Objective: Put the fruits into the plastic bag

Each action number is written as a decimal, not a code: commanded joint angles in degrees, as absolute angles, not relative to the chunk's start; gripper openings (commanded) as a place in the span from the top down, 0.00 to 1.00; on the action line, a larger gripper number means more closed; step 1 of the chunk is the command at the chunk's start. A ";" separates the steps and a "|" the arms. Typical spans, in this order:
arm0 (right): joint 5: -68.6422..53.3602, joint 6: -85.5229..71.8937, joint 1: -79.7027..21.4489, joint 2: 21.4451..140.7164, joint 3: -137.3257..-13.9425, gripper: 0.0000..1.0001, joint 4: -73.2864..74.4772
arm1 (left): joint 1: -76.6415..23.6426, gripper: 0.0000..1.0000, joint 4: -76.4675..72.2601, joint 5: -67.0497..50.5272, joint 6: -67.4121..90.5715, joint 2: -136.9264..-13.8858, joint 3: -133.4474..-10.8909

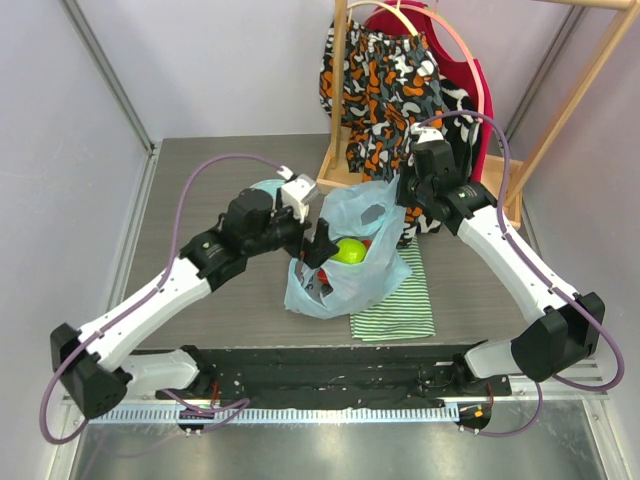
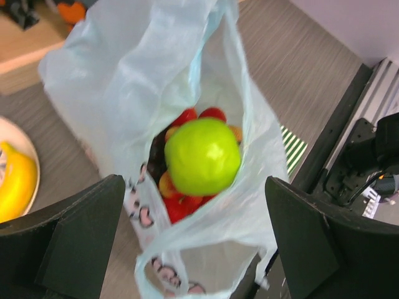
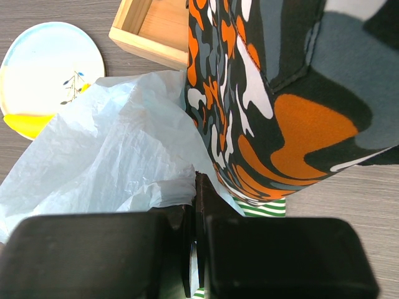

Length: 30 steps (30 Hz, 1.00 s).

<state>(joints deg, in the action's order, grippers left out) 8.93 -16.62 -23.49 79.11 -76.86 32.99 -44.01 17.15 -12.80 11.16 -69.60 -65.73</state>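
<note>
Plastic bag point(image 3: 112, 143) in right end effector point(image 3: 198, 215)

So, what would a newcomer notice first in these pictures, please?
The bright green apple catches the eye, lying on strawberries inside the plastic bag at mid-table. The right gripper pinches the bag's rim, the left gripper hangs open above it, and a banana lies on the plate.

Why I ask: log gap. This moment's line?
left gripper open over bag | right gripper shut on bag | apple in bag | banana on plate
</note>
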 commanded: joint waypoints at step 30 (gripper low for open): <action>10.10 -12.57 -23.20 79.98 -86.21 0.99 31.90 | -35.86 1.00 3.09 -23.47 21.62 -58.71 -56.59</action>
<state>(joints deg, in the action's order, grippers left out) 8.91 -14.83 -23.49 80.34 -80.47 33.15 -36.07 15.29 -24.47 20.86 -63.13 -50.30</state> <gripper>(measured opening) 0.031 0.025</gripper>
